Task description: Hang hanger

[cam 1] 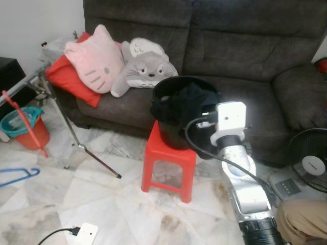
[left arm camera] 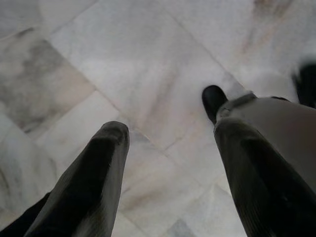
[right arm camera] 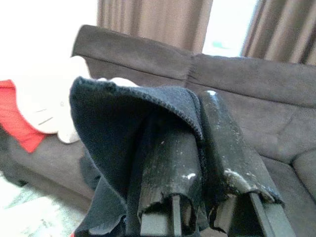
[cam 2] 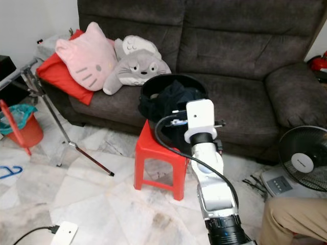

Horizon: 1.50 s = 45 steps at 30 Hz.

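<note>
A blue hanger [cam 1: 18, 176] hangs above the marble floor at the far left. My right arm [cam 1: 240, 173] reaches forward to a black bucket [cam 1: 168, 132] that stands on a red stool [cam 1: 168, 158] before the sofa. The right gripper [right arm camera: 197, 113] is shut on a dark navy cloth [right arm camera: 118, 133], which drapes over its fingers. More of the dark cloth is in the bucket. My left gripper [left arm camera: 170, 128] hangs open above bare floor tiles with nothing between its fingers.
A metal rack on tripod legs [cam 1: 76, 145] stands at the left, with a red hanger-like piece [cam 1: 28, 125] and an orange bucket [cam 1: 30, 132] beside it. Plush cushions [cam 1: 97, 58] lie on the grey sofa [cam 1: 245, 46]. A fan [cam 1: 311, 161] and a person's leg [cam 1: 301, 219] are nearby.
</note>
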Motion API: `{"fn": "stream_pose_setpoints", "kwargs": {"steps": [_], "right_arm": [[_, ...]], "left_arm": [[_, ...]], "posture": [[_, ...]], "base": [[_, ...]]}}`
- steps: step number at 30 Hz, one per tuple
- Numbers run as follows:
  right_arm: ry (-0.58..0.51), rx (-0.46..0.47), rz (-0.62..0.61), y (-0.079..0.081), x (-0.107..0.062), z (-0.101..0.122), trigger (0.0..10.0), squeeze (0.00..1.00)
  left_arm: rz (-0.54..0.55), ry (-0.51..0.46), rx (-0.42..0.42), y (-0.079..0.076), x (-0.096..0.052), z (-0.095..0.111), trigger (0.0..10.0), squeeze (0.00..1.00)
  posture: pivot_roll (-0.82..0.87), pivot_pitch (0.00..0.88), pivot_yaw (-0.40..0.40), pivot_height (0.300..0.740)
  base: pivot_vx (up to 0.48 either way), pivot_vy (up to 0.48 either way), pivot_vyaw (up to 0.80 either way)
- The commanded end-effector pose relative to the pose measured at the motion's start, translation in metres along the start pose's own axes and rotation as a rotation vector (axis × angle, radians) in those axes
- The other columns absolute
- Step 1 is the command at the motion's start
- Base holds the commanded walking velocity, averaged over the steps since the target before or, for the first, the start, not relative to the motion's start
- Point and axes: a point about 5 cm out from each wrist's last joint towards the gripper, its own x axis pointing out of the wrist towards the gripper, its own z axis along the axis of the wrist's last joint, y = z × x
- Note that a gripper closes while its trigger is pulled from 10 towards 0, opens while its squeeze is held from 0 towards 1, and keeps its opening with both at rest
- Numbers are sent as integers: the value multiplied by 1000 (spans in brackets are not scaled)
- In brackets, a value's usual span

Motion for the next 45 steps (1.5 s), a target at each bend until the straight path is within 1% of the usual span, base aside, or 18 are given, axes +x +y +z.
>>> {"fn": "stream_pose_setpoints", "kwargs": {"steps": [1,10,11,15,16,17,19,23,26,28,31,35,36,37,38,40,41,45], "right_arm": [[-45,-3,-12,-4,2,9,10000,0],[-93,16,21,0,2,16,10000,0],[-126,27,57,5,2,21,10000,0],[-173,44,126,14,1,30,10000,0],[-187,48,155,17,0,32,10000,0],[-211,64,220,25,-2,37,10000,0],[-224,73,264,29,-3,39,10000,0],[-247,86,483,55,-14,45,10000,0],[-242,94,534,62,-18,44,10000,0],[-213,71,556,66,-20,37,10000,0],[-171,56,533,64,-18,28,10000,0],[-62,5,447,51,-11,8,10000,0],[11,-24,374,40,-7,-4,10000,0],[11,-24,374,40,-7,-4,10000,0],[100,-48,285,28,-3,-17,10000,0],[129,-50,256,23,-2,-22,10000,0],[191,-43,206,15,-2,-32,10000,0],[245,-3,185,11,-3,-39,10000,0]], "left_arm": [[-13,19,-4,-4,0,-6,10000,0],[-12,20,-4,-4,-1,-6,10000,0],[-12,19,-3,-4,0,-6,10000,0],[-12,19,-1,-4,0,-6,10000,0],[-11,20,0,-4,0,-6,10000,0],[-9,24,12,-4,0,-6,10000,0],[-7,27,22,-3,0,-6,10000,0],[-5,29,27,-3,0,-6,10000,0],[-5,29,27,-3,0,-6,10000,0],[-4,28,27,-3,0,-6,10000,0],[-3,28,28,-3,0,-6,10000,0],[-2,29,29,-3,0,-6,10000,0],[-2,30,29,-3,0,-6,10000,0],[-2,30,29,-3,0,-6,10000,0],[-2,30,27,-3,0,-6,10000,0],[-2,31,27,-3,0,-6,10000,0],[-1,33,30,-3,0,-7,10000,0],[-1,36,33,-3,0,-7,10000,0]], "posture": [[-146,0,24,740],[-148,0,26,740],[-145,0,25,740],[-146,0,26,740],[-146,0,27,740],[-146,0,27,740],[-147,0,28,740],[-149,0,29,740],[-147,0,29,740],[-146,0,29,740],[-142,0,30,740],[-139,0,29,740],[-133,0,25,740],[-133,0,25,740],[-133,0,24,740],[-133,0,25,740],[-133,0,25,740],[-134,0,25,740]], "base": [[-289,0,0],[-290,0,0],[-292,0,0],[-289,0,0],[-289,0,0],[-266,0,0],[-255,0,0],[0,0,0],[0,0,0],[0,0,0],[0,0,0],[0,0,0],[0,0,0],[0,0,0],[0,0,0],[0,0,0],[0,0,0],[0,0,0]]}}
